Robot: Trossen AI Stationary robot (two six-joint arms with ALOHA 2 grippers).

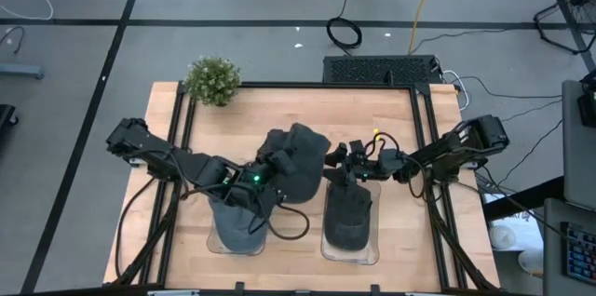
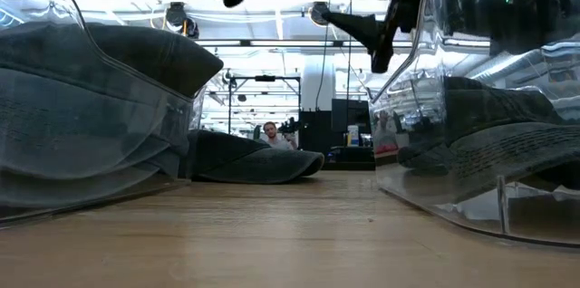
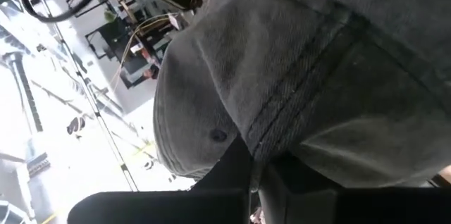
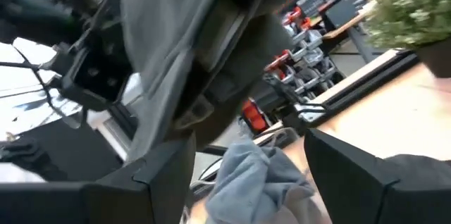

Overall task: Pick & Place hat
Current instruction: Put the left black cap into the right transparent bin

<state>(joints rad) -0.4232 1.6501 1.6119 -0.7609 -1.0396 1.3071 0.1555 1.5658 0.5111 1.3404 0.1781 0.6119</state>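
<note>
Holding a dark hat up above the middle of the desk, left fingers clenched tight on its edge. Right fingers spread wide and empty, just beside the hat. Two more hats sitting in clear holders: left holder, right holder. Another hat lying flat on the wood, seen in the low view.

Could slip and fall if the grip is only on thin cloth. Could also bump the right arm, so close by.

Smooth pale wood with a black frame. Small green plant at the far corner. Grey floor with cables around, and a person far back in the room.
</note>
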